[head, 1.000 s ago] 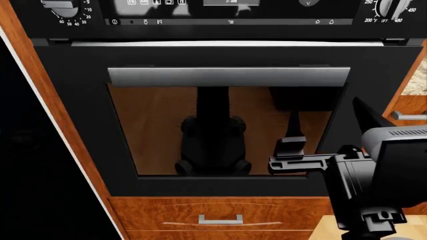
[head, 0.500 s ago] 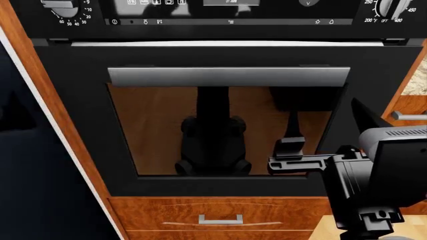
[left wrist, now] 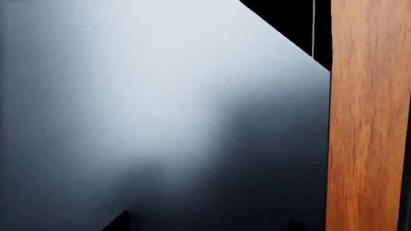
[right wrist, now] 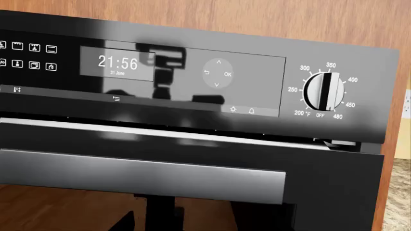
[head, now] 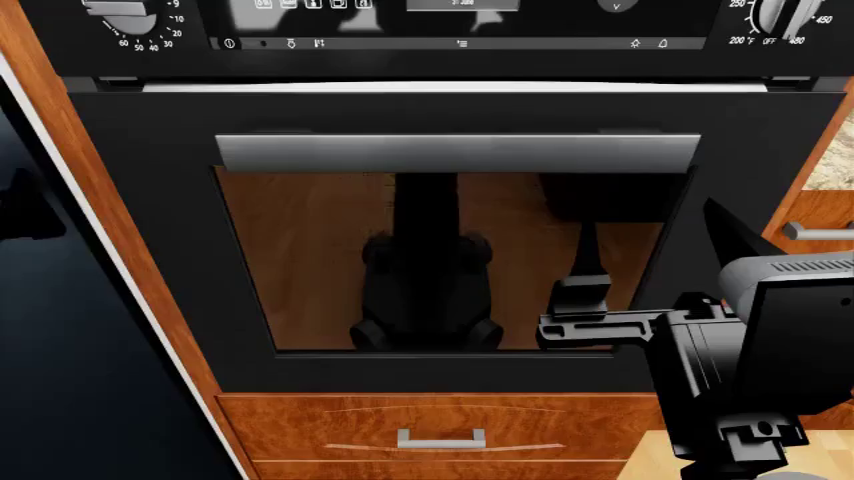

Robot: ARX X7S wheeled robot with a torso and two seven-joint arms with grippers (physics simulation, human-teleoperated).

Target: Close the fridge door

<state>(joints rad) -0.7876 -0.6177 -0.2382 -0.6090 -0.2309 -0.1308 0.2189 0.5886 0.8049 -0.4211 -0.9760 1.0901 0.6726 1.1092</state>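
While left wrist camera faces glossy panel at close range, fridge door (head: 54, 330) lies at far left of head view, beside wood cabinet side (head: 127, 270), long axis vertical. Left arm nearer; its gripper barely seen, fingertips set apart. Right gripper (head: 577, 308) idle before oven door (head: 441, 260), jaws open. Door surface (left wrist: 160, 120): dark navy, sheen, handle not visible.

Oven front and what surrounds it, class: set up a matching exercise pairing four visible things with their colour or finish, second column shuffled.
Things:
1. oven handle
2. fridge door
3. drawer front
4. right gripper

Colour or finish:
A. reddish-brown wood
B. matte black
C. brushed silver
D. glossy dark navy-black

Pairs: 1-C, 2-D, 3-A, 4-B
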